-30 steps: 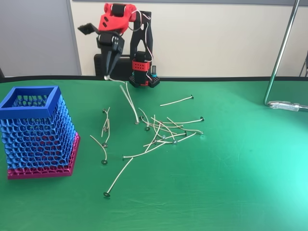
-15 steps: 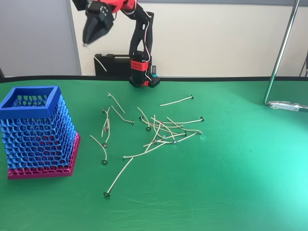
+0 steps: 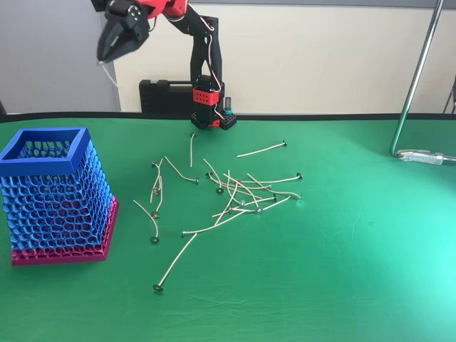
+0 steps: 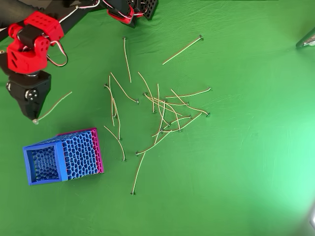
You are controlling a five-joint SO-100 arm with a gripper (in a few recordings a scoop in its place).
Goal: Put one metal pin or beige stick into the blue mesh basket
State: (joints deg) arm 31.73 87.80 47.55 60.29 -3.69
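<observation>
A thin beige stick (image 4: 53, 106) is hanging from the pincer (image 4: 34, 119), pinched at its disc-head end by the closed tips, its free length trailing right in the overhead view. It looks light, springy and slick, so it is likely swinging and could slip; holding nearer the middle would steady it. The pincer (image 3: 105, 58) is raised high, far-left, higher than the blue mesh basket (image 3: 43, 162) but still behind it. The other sticks (image 3: 235, 192) are lying scattered across the green table (image 3: 356, 271).
</observation>
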